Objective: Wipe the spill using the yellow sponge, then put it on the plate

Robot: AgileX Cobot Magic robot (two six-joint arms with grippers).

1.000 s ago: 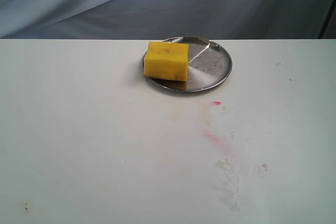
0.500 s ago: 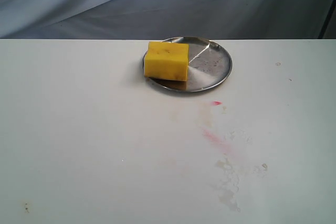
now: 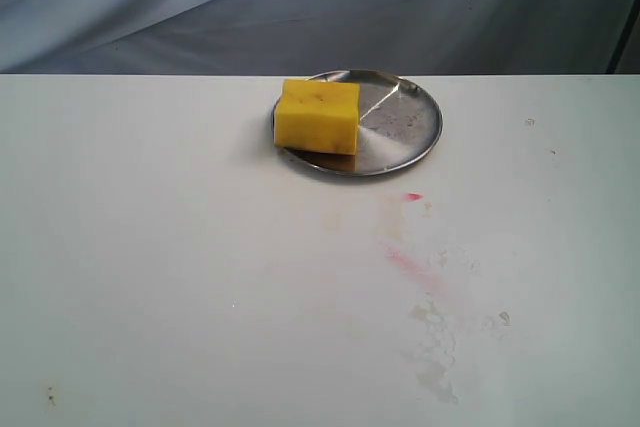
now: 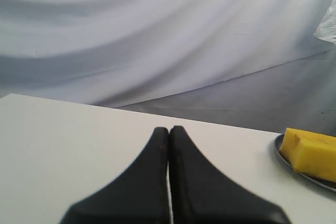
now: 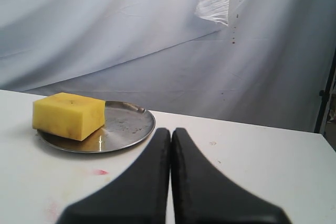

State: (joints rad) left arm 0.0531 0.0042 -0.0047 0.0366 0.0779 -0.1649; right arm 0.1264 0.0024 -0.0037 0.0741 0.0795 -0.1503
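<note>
The yellow sponge [image 3: 317, 115] lies on the left part of the round steel plate [image 3: 400, 127] at the table's far edge, overhanging the rim a little. Just in front of the plate is a faint amber-tan mark, the spill [image 3: 393, 217], with a small red dot [image 3: 413, 196] at its edge. Neither arm shows in the exterior view. My left gripper [image 4: 169, 128] is shut and empty, with the sponge [image 4: 311, 153] far off to one side. My right gripper [image 5: 171, 129] is shut and empty, back from the plate [image 5: 123, 127] and sponge [image 5: 68, 115].
A pink-red streak [image 3: 410, 262] runs in front of the spill, and a pale greyish dried blotch [image 3: 435, 347] lies nearer the front edge. A grey cloth backdrop [image 3: 320, 7] hangs behind the white table [image 3: 150, 247]. A small dark speck [image 3: 50, 396] sits front left.
</note>
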